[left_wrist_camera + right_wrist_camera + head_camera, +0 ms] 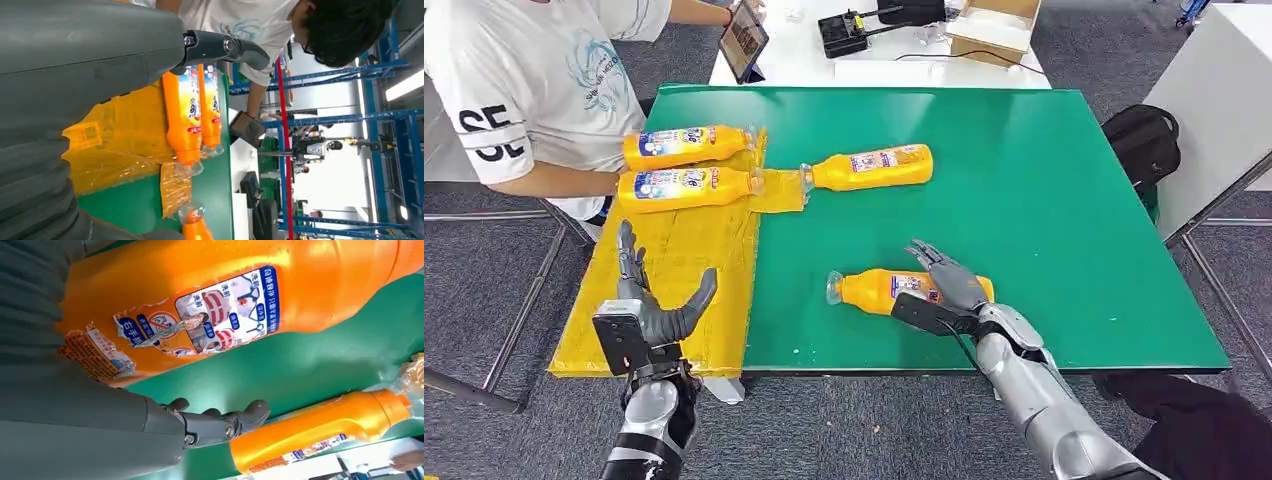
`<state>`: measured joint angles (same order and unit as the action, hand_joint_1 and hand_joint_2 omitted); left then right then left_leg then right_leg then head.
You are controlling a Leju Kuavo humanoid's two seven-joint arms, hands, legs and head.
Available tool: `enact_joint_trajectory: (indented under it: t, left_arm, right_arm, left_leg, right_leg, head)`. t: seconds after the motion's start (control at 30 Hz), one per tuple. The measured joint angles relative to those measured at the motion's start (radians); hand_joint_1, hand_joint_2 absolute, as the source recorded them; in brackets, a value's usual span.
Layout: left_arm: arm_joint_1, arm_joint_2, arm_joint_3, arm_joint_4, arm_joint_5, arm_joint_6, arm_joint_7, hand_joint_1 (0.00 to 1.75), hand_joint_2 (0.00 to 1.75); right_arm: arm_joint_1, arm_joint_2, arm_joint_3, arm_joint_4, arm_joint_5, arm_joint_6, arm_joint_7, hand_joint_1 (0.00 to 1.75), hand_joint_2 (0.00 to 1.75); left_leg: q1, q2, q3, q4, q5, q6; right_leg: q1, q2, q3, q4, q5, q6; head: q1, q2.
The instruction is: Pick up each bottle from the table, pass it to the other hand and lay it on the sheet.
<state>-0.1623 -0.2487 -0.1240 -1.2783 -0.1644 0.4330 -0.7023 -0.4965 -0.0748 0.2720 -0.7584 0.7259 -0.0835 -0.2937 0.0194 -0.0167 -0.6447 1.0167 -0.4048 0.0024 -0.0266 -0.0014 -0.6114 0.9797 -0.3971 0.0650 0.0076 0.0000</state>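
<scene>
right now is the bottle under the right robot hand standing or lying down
Lying down: the bottle rests on its side on the green table, cap end pointing toward the yellow sheet.

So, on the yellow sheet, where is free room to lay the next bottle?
The yellow sheet is bare from the two laid bottles down to its near edge, beside the left hand. Its far end is crowded. The green mat to the right of the other two bottles is also bare.

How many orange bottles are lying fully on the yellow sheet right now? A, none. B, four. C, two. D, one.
C: two bottles lie side by side on the yellow sheet; a third bottle and the bottle under the right hand lie on the green table.
</scene>
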Motion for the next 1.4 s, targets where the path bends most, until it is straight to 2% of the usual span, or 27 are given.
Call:
enact_joint_trajectory:
  t: [0.67,0.7,0.73,0.8,0.83,0.9,0.97,1.4]
  left_arm:
    - [-0.001,0.0,-0.008,0.003,-0.003,0.026,0.0,0.0,1.75]
    - [-0.001,0.0,-0.008,0.003,-0.003,0.026,0.0,0.0,1.75]
    - [-0.001,0.0,-0.009,0.004,-0.003,0.026,0.0,0.0,1.75]
    - [-0.003,0.0,-0.017,0.009,-0.002,0.026,0.0,0.0,1.75]
    - [-0.008,0.0,-0.022,0.027,0.008,0.0,0.0,0.0,1.75]
    - [-0.012,-0.001,-0.025,0.044,0.009,-0.011,0.001,0.0,1.75]
    - [-0.013,-0.001,-0.024,0.054,0.011,-0.019,0.001,0.0,1.75]
    - [-0.032,-0.011,-0.026,0.101,0.012,-0.042,0.001,0.0,1.75]
  right_arm:
    - [-0.022,-0.005,0.001,0.028,0.004,0.05,0.0,0.0,1.75]
    - [-0.022,-0.005,0.001,0.029,0.004,0.05,0.0,1.47,1.75]
    - [-0.023,-0.005,0.001,0.032,0.006,0.051,0.0,1.71,1.75]
    - [-0.035,-0.003,0.003,0.054,0.019,0.058,0.0,1.71,1.75]
    - [-0.073,-0.017,0.016,0.092,0.056,0.106,0.052,1.71,1.75]
    - [-0.103,-0.055,0.03,0.121,0.07,0.152,0.065,1.73,1.75]
    - [-0.11,-0.077,0.043,0.132,0.075,0.162,0.068,1.68,1.75]
    - [-0.131,-0.124,0.078,0.158,0.068,0.173,0.087,1.69,1.75]
  left_leg:
    - [0.0,0.0,0.0,0.0,0.0,0.0]
    - [0.0,0.0,0.0,0.0,0.0,0.0]
    - [0.0,0.0,0.0,0.0,0.0,0.0]
    - [0.0,0.0,0.001,0.0,0.0,0.0]
    - [0.0,0.001,0.004,0.0,0.0,0.0]
    - [0.0,-0.003,0.004,0.0,0.001,0.001]
    - [0.0,-0.004,0.004,0.0,0.001,0.001]
    - [-0.001,-0.002,0.007,0.0,0.001,0.001]
  right_leg:
    - [0.0,0.0,0.0,0.0,0.0,0.0]
    - [0.0,0.0,0.0,0.0,0.0,0.0]
    - [0.0,0.0,0.0,0.0,0.0,0.0]
    - [0.0,0.0,0.001,0.0,0.0,0.0]
    - [0.0,0.0,0.002,-0.001,0.0,0.0]
    - [-0.001,-0.001,0.003,-0.001,0.0,0.0]
    - [-0.001,-0.002,0.005,-0.001,0.0,0.001]
    - [-0.001,-0.001,0.006,-0.001,0.001,0.001]
  head:
    - [0.0,0.0]
    - [0.0,0.0]
    - [0.0,0.0]
    - [0.0,0.0]
    - [0.0,0.0]
    - [0.0,0.0]
    - [0.0,0.0]
    - [0.0,0.0]
